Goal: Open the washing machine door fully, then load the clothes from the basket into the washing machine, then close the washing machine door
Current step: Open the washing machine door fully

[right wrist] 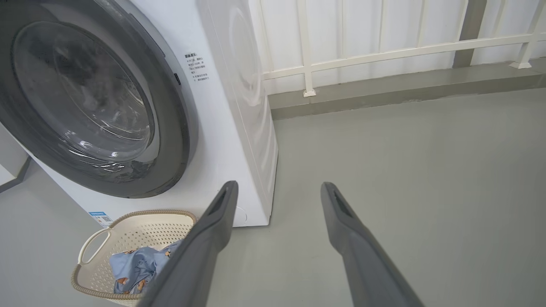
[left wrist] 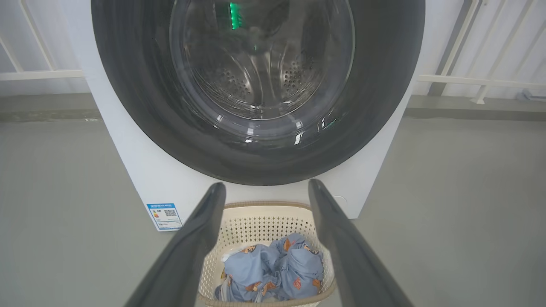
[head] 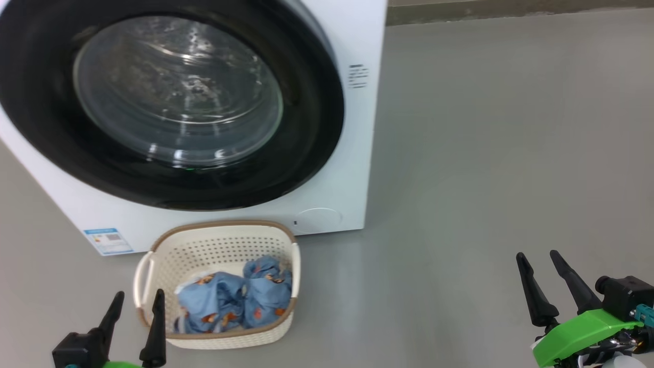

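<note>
Closed washing machine door [head: 176, 92] at twelve o'clock; basket [head: 225, 225] of clothes [head: 235, 299] on the floor at six. Left gripper [head: 140, 293] and right gripper [head: 537, 253] hover, fingers [head: 157, 322] spread, empty. The swinging door may clip the basket standing close beneath it

Our left gripper [head: 140, 295]: low at left, dark fingers [head: 154, 327] pointing up, spread wide. Our right gripper [head: 537, 254]: low at right, fingers tilted slightly leftward, likewise spread wide. Green wrist housing [head: 577, 327] sits behind our right fingers. Both grippers hang free, gripping nothing.
</note>
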Tool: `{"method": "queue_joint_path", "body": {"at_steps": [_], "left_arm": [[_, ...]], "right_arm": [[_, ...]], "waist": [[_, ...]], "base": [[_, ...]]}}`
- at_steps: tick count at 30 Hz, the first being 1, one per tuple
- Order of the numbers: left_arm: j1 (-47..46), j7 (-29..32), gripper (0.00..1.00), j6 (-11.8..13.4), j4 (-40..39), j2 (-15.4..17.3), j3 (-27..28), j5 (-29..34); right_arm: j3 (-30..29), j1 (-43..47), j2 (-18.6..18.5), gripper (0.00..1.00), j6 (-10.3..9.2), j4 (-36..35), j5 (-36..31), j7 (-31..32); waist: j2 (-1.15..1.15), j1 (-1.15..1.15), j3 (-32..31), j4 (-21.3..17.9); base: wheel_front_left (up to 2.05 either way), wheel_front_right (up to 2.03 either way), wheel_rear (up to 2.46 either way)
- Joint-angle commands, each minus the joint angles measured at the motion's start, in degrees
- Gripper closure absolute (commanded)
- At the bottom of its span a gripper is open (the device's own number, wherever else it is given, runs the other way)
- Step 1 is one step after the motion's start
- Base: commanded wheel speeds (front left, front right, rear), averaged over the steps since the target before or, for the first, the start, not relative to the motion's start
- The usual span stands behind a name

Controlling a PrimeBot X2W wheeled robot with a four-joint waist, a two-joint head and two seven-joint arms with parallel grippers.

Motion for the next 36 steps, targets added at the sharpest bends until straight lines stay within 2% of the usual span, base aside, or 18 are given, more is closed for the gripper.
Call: {"method": "queue_joint_path", "body": {"at_steps": [1,9,18,19,20,21,27,36], "left_arm": [[-2.6,-0.4,0.0,-0.1,-1.5,1.2,1.8,-0.2],[-2.6,-0.4,0.0,-0.1,-1.2,1.6,1.1,-0.3],[-2.6,-0.4,0.0,-0.1,-0.8,1.6,0.2,-0.8],[-2.5,-0.4,0.0,-0.1,-0.8,1.6,0.1,-0.9],[-2.5,-0.4,0.0,-0.1,-0.8,1.6,0.1,-1.0],[-2.4,-0.4,0.0,-0.1,-0.8,1.6,0.0,-1.1],[-1.6,-0.4,0.0,-0.1,-1.3,1.0,-0.1,-1.2],[-1.3,-0.4,0.0,-0.1,-1.8,-0.1,-0.6,-1.7]], "right_arm": [[1.1,-0.8,-0.8,0.0,0.1,-1.4,-0.4,-0.1],[1.0,-0.9,-0.7,0.0,0.1,-1.2,-0.2,-0.1],[1.3,-1.3,-0.4,0.0,0.1,-1.0,0.7,-0.4],[1.5,-1.3,-0.3,0.52,0.1,-1.0,1.0,-0.4],[1.7,-1.3,-0.3,0.74,0.1,-1.0,1.3,-0.4],[2.0,-1.4,-0.2,1.0,0.1,-1.1,1.7,-0.3],[3.4,-3.0,0.4,1.0,0.1,-1.0,6.2,-0.5],[6.8,-9.3,1.5,1.0,0.1,-1.9,18.6,-1.7]], "waist": [[0.0,0.0,0.0,0.0],[0.0,0.0,-0.1,0.0],[0.0,0.0,-0.4,0.5],[0.0,0.0,-0.4,0.5],[0.0,0.0,-0.5,0.6],[0.0,0.0,-0.5,0.6],[0.0,0.0,-0.6,0.8],[0.0,0.0,0.8,1.7]], "base": [[0.94,0.94,-1.88],[0.59,0.59,-1.18],[0.05,0.05,-0.1],[0.0,0.0,0.0],[0.0,0.0,0.0],[0.0,0.0,0.0],[0.0,0.0,0.0],[0.0,0.0,0.0]]}}
